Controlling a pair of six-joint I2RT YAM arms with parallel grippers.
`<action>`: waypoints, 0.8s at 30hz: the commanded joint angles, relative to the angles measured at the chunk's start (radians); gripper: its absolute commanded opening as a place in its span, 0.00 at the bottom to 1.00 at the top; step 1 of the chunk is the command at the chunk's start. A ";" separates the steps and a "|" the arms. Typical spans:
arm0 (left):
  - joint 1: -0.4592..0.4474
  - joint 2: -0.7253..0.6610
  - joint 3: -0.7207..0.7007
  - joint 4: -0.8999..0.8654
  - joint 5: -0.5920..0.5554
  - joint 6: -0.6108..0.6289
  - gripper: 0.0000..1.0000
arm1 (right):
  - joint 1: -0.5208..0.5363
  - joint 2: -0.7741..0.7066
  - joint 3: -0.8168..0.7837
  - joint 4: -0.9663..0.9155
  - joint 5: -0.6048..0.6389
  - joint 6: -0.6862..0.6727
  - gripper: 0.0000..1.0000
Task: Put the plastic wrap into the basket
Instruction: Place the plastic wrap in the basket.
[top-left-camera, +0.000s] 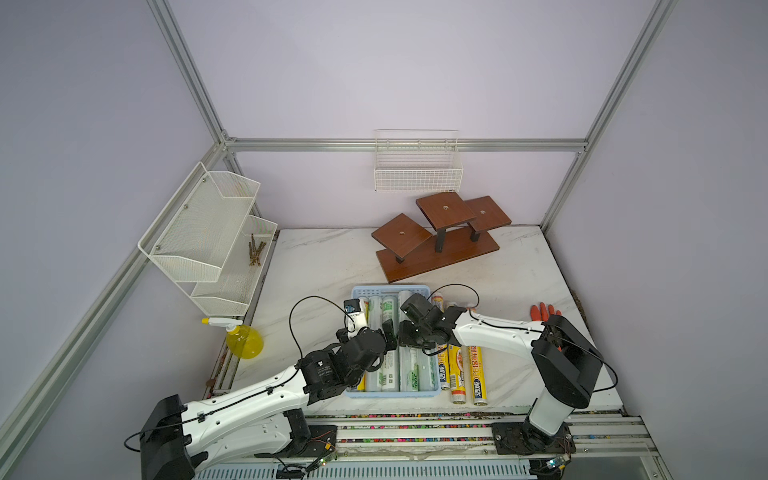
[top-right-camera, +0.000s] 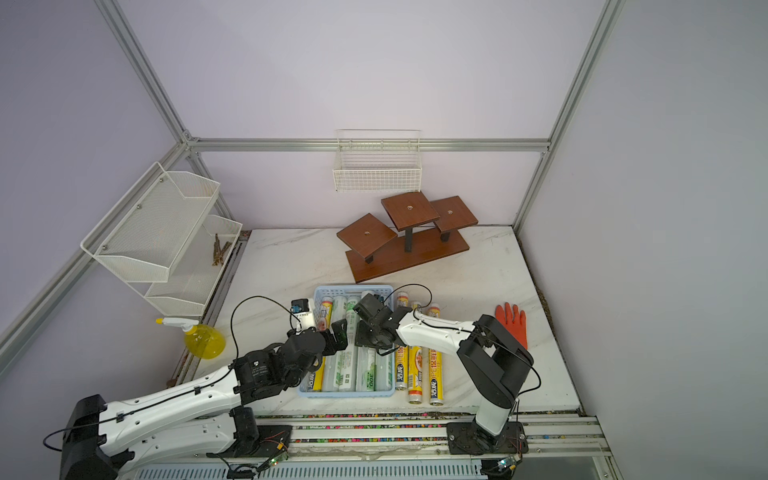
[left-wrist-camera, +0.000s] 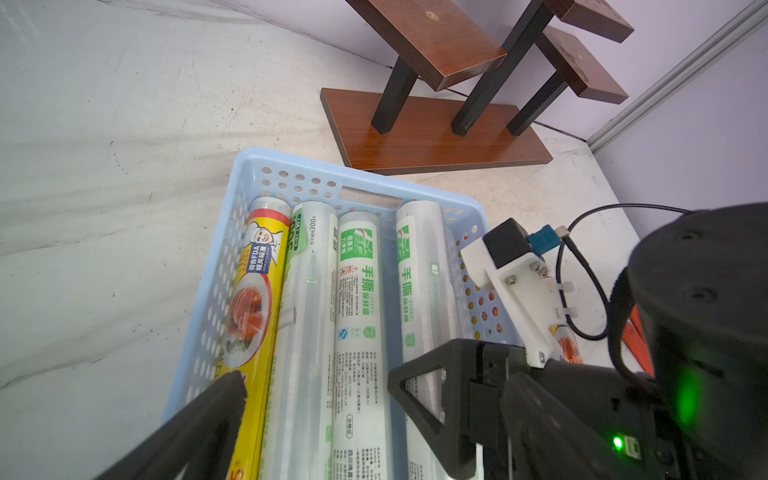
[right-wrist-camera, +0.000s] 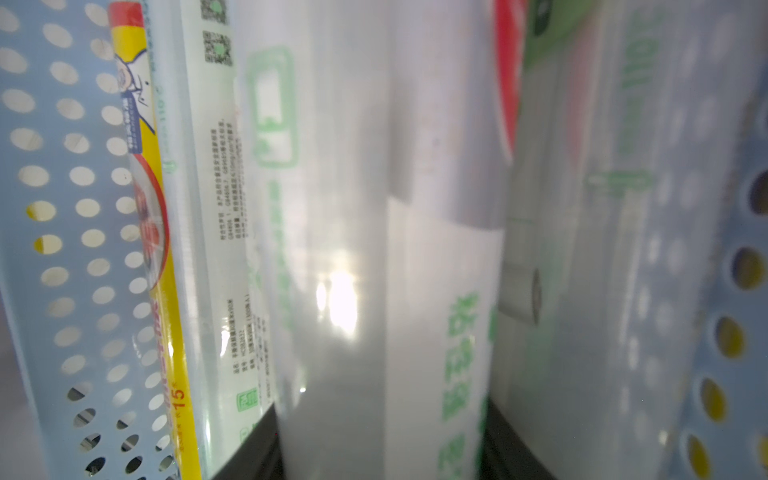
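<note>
Rolls of plastic wrap (top-left-camera: 388, 374) lie in the basket (top-left-camera: 390, 287), one whitish roll (right-wrist-camera: 436, 291) clenched in my right claw (right-wrist-camera: 382, 453), my left claw (left-wrist-camera: 313, 376) spread empty above, three yellow rolls (top-left-camera: 457, 370) on the table (top-left-camera: 324, 266) at its 3 o'clock.

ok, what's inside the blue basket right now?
One yellow roll against the left wall, at least three whitish green-print rolls beside it. The left gripper and right gripper hang over the middle, hiding the rolls' mid-lengths in both top views; the basket floor beneath is covered.
</note>
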 joint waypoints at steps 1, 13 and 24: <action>0.007 -0.001 0.042 -0.030 0.009 0.026 1.00 | 0.021 0.013 0.028 -0.008 0.021 0.021 0.54; 0.035 0.036 -0.007 -0.050 0.224 0.086 1.00 | 0.036 0.019 0.043 -0.022 0.057 0.033 0.55; 0.126 -0.022 -0.009 -0.168 0.448 0.216 1.00 | 0.041 0.014 0.045 -0.021 0.053 0.027 0.56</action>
